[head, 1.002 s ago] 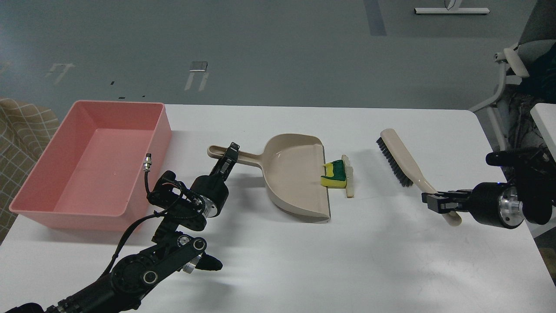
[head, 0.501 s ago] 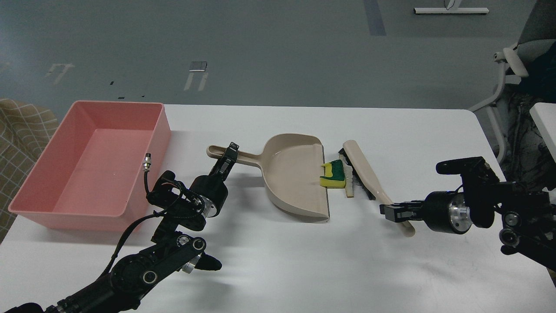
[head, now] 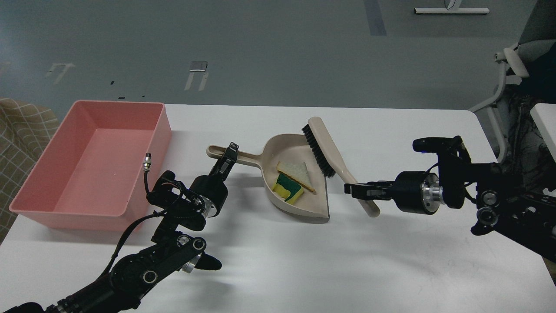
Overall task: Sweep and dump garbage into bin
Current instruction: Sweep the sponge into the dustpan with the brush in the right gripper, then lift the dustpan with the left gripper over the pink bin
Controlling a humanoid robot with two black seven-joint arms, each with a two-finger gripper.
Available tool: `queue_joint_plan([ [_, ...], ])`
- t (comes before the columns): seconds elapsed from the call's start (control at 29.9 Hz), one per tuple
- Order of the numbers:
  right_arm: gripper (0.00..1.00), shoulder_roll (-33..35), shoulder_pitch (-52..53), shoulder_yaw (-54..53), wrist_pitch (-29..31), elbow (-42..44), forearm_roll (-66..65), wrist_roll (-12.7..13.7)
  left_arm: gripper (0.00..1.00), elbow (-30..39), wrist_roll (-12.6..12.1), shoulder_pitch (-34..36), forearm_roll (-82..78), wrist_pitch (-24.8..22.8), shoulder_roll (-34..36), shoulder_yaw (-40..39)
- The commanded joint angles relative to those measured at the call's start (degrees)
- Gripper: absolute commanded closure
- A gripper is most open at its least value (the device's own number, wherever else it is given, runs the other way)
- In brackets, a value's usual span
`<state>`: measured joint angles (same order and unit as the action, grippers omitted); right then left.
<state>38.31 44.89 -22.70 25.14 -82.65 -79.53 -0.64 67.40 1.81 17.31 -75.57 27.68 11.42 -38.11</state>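
The beige dustpan [head: 299, 182] lies at the centre of the frame on the white table [head: 278, 261], its long axis running roughly left to right: the handle points toward the left of the frame, the wide open lip faces right. The left gripper [head: 229, 157] is clamped on that handle, its fingers closed around it near the handle's left end.

Both pieces of garbage sit inside the pan. The bread slice [head: 297, 170] lies flat, its pointed corner aimed toward the lower right of the frame. The sponge [head: 288, 188] rests just below and left of it, touching or partly tucked under the slice's crust edge, yellow side showing with the dark green layer toward the upper right.

The brush [head: 330, 158] lies diagonally over the pan's right side, its long axis running from the upper left, at the bristle head, down to the lower right, at the handle end. The black bristles face left and down, toward the garbage. The right gripper [head: 360, 190] grasps the brush handle near its lower end, jaws closed on it.

The pink bin [head: 160, 130] stands at the left of the frame, well apart from the pan, its long axis running from the lower left toward the top.
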Motion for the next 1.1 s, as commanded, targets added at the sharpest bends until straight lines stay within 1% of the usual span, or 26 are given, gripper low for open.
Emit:
queue_joint_plan([
  [0.0, 1.0, 3.34, -0.07, -3.21, 1.14, -0.14, 0.34, 0.11, 1.0, 0.02, 0.47, -0.35, 0.25, 0.0, 0.0, -0.21],
  [0.03, 1.0, 4.22, -0.07, -3.48, 1.14, -0.14, 0.34, 0.11, 1.0, 0.02, 0.56, -0.35, 0.42, -0.09, 0.0, -0.38],
  [0.1, 1.0, 8.6, -0.33, -3.75, 1.14, -0.05, 0.43, 0.11, 1.0, 0.02, 0.91, -0.35, 3.13, -0.09, 0.09, -0.91],
  [0.17, 1.0, 10.81, -0.6, -3.75, 1.14, 0.12, 0.51, -0.15, 1.0, 0.28, 1.18, -0.17, 5.86, -0.18, 0.09, -1.0],
  [0.23, 1.0, 13.27, -1.3, -3.66, 0.79, 0.3, 1.12, -0.24, 1.0, 0.54, 2.23, 0.0, 10.69, -0.18, 0.09, -1.0],
  [0.3, 1.0, 15.91, -4.18, -3.75, 0.35, 0.21, 2.88, -0.42, 1.0, 0.72, 3.2, 0.27, 14.73, -0.18, 0.35, -1.17],
  [0.37, 1.0, 17.49, -5.86, -3.75, 0.18, -0.05, 3.24, -0.59, 1.0, 1.5, 3.29, 0.7, 15.8, -0.18, 0.97, -1.53],
  [0.5, 1.0, 18.12, -7.98, -3.75, -1.4, 0.21, 3.32, -0.77, 1.0, 3.35, 3.29, 1.14, 16.94, -0.44, 3.25, -3.81],
  [0.63, 1.0, 17.15, -9.21, -3.4, -2.63, -0.31, 3.32, -0.6, 1.0, 7.65, 3.11, 2.2, 17.65, -0.88, 7.47, -7.5],
  [0.7, 1.0, 16.27, -9.3, -3.31, -2.72, -0.49, 3.24, -0.42, 1.0, 10.82, 2.67, 2.29, 19.05, -1.32, 10.71, -9.87],
  [0.77, 1.0, 15.05, -10.08, -3.57, -2.72, -0.58, 3.24, -0.24, 1.0, 14.76, 2.24, 2.2, 22.03, -2.72, 15.36, -13.02],
  [0.83, 1.0, 14.34, -10.27, -3.66, -2.72, -0.49, 3.24, -0.16, 1.0, 16.53, 1.79, 2.11, 23.97, -3.51, 18.36, -14.7],
  [0.87, 1.0, 13.99, -10.27, -3.66, -2.72, -0.58, 3.24, -0.16, 1.0, 17.93, 1.71, 1.59, 26.24, -4.47, 21.42, -16.36],
  [0.97, 1.0, 13.9, -10.27, -3.66, -2.72, -0.58, 3.24, -0.16, 1.0, 19.7, 1.79, 0.27, 31.26, -6.85, 26.97, -20.15],
  [1.0, 1.0, 13.9, -10.35, -3.66, -2.72, -0.58, 3.24, -0.07, 1.0, 19.79, 1.88, -1.04, 33.36, -8.25, 29.6, -22.33],
  [1.07, 1.0, 13.9, -10.44, -3.66, -2.72, -0.67, 3.24, -0.16, 1.0, 19.7, 2.23, -2.97, 35.22, -10.1, 32.25, -25.07],
])
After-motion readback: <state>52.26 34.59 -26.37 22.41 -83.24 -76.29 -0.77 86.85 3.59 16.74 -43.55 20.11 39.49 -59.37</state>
